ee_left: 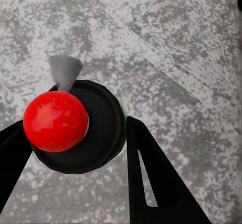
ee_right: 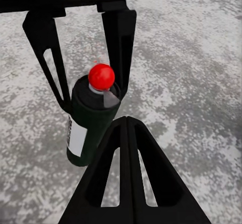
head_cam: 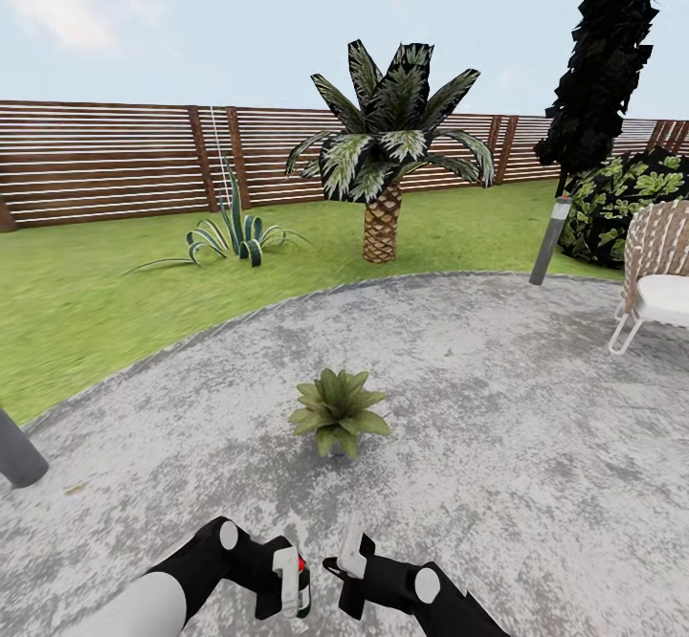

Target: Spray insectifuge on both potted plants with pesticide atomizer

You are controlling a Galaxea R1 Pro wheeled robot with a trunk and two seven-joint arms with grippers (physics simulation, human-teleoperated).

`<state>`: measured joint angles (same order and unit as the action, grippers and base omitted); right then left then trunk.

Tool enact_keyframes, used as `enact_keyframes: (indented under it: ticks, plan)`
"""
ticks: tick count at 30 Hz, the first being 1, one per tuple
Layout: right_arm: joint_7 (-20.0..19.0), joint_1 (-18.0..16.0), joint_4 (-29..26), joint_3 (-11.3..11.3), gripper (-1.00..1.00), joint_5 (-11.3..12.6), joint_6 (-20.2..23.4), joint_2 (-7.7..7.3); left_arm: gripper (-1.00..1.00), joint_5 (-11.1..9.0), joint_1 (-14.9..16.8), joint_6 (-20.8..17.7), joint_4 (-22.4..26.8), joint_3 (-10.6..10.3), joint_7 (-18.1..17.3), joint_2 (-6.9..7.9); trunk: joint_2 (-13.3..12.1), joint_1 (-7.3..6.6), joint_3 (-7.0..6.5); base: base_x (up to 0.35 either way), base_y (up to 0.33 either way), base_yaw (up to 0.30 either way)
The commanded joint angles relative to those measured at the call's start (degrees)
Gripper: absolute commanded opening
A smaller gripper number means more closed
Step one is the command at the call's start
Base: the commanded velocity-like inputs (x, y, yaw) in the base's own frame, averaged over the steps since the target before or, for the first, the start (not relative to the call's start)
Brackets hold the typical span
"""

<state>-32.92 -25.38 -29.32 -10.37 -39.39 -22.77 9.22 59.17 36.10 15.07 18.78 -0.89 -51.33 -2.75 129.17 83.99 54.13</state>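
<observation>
One pesticide atomizer sits upright between the two fingers of the left gripper, low in the head view at six o'clock; we see its red top and white label in the wrist views, and the fingers press its dark body on both sides. We note the right gripper just beside it at three o'clock, its fingers closed together on nothing. One potted plant stands on the grey patio at twelve o'clock, well apart. We record lawn, a palm and the slatted fence beyond.
</observation>
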Motion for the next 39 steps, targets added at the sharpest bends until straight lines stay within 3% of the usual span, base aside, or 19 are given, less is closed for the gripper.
enact_keyframes:
  ticks: [1, 14, 25, 31, 39]
  plan:
    - [0.1, 0.0, 0.0, 0.1, -1.00, -0.6, -0.3, 0.01, -1.00, 0.2, 0.0, 0.2, 0.1, -0.1, -0.1, -0.16, 0.0, -0.01, 0.05, 0.000, 0.000, 0.000]
    - [0.1, 0.0, 0.0, 0.1, -1.00, -0.6, -0.3, 0.01, -1.00, 0.2, 0.1, 0.3, 0.0, -0.1, -0.1, -1.73, 0.0, -0.01, 0.05, 0.000, 0.000, 0.000]
    - [0.1, 0.0, 0.0, 0.1, -1.00, -0.6, -0.3, 0.01, -1.00, 0.0, 0.1, 0.4, 0.0, 0.0, -0.1, -1.73, 0.0, -0.01, 0.05, 0.000, 0.000, 0.000]
    - [0.1, 0.0, 0.0, 0.1, -1.00, -0.6, -0.3, 0.01, -1.00, -0.3, 0.2, 2.8, -0.1, 0.0, -0.1, -1.59, 0.0, -0.01, 0.05, 0.000, 0.000, 0.000]
    - [0.1, 0.0, 0.0, 0.1, -1.00, -0.6, -0.3, 0.01, -1.00, -0.4, 0.2, 3.2, -0.1, 0.2, -2.2, -1.43, 0.0, -0.01, 0.05, 0.000, 0.000, 0.000]
